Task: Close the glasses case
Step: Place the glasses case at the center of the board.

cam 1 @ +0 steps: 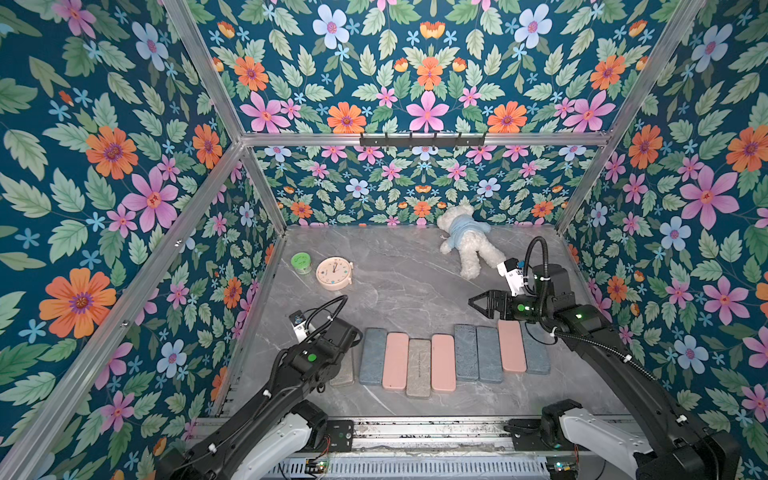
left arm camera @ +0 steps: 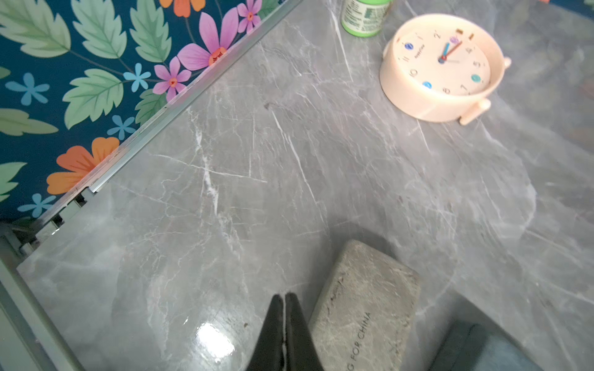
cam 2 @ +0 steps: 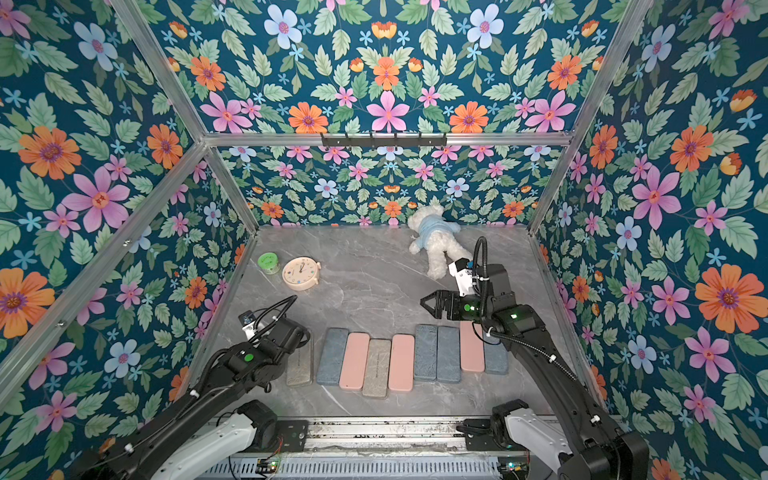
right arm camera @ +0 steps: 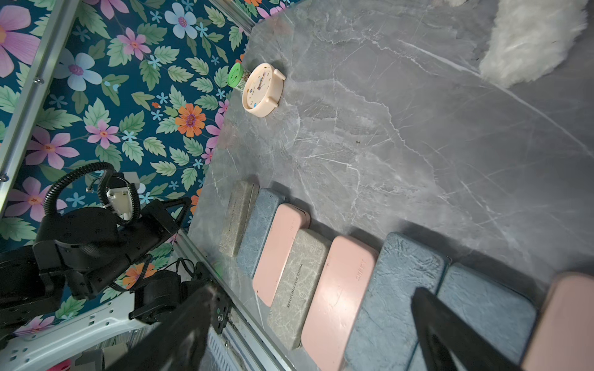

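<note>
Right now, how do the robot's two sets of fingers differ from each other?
The left gripper has its fingers pressed together; the right gripper has its fingers spread wide apart. The left gripper hangs well above the table near the grey case at the row's left end; the right gripper hangs just beyond the far ends of the blue cases. Both are black, and both hold nothing.
</note>
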`<state>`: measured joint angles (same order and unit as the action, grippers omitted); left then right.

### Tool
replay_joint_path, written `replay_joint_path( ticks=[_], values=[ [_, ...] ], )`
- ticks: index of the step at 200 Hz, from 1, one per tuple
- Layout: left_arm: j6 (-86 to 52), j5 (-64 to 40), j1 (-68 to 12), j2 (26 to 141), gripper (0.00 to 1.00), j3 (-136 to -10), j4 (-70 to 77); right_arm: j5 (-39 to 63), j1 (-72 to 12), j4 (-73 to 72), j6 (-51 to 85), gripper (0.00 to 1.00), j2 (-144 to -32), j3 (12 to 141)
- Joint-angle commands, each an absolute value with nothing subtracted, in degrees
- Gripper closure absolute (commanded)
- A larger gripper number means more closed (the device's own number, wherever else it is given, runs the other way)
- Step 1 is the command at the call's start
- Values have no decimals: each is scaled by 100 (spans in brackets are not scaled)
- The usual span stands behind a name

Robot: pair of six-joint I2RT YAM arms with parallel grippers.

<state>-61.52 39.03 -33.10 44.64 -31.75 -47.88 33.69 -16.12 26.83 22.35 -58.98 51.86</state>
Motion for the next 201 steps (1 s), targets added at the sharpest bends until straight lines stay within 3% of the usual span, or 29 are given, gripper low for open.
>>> replay_joint_path(
  ticks=[1,56,201],
  values=[
    [-6109,3556,-2922,4182,93,-2970,-4374,3532,-1615,2540,2236,3,-5923,5203],
    [-5210,1922,-1837,5049,100,-2572,-3215,3577,-1611,2558,2230,3,-5908,5211],
    [-4568,86,-1863,5364,100,-2039,-1767,3476,-1611,2559,2199,3,-6098,5221]
  ],
)
